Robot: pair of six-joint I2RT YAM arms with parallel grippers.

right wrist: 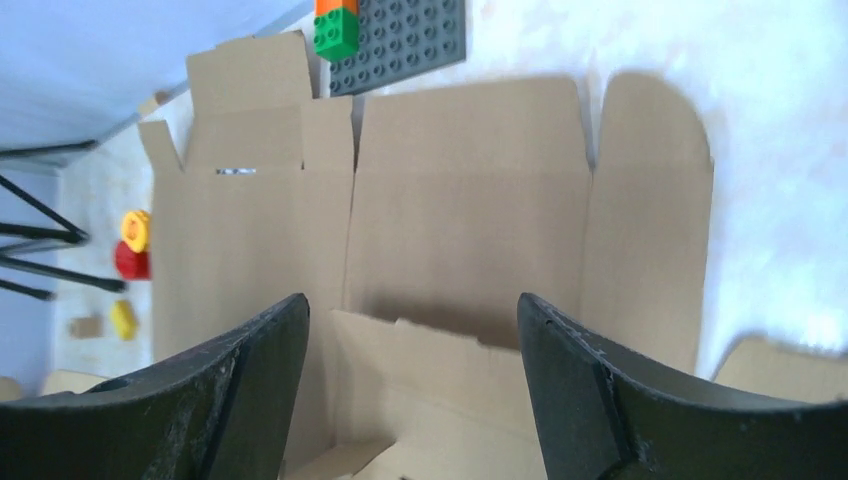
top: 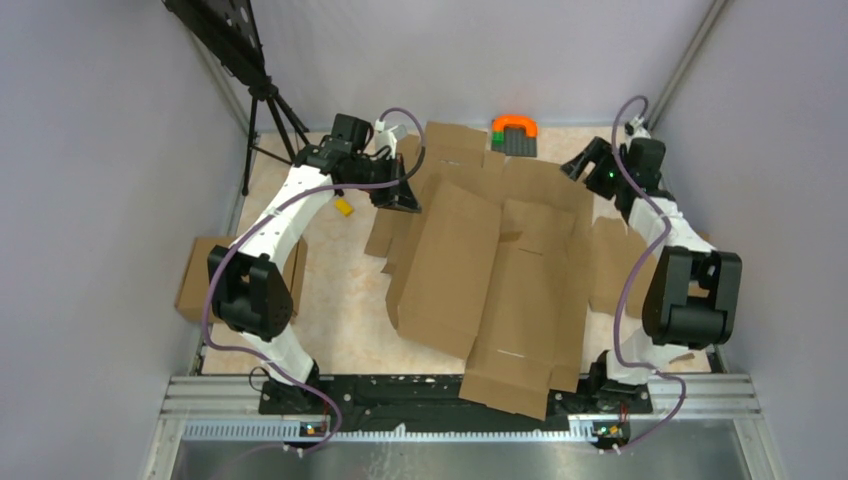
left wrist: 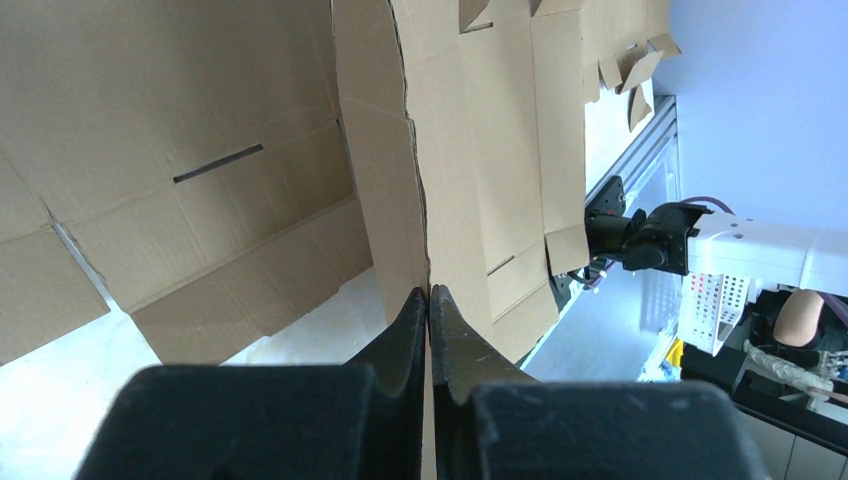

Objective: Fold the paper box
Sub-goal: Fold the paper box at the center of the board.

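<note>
Left gripper (left wrist: pixel 429 292) was pinched shut on the raised left edge of the paper box (top: pixel 520 260), which ran near-to-far, while right gripper (right wrist: pixel 412 305) hung wide open and empty over its far-right corner.

The paper box (top: pixel 455 260) was plain brown, the studded baseplate (right wrist: pixel 410 35) dark grey, its arch (top: pixel 514 124) orange and one brick (right wrist: pixel 335 38) green.

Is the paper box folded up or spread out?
Mostly spread: the paper box is only partly folded, its far end panel standing up; one left panel looks raised, its edge pinched by the left gripper.
</note>
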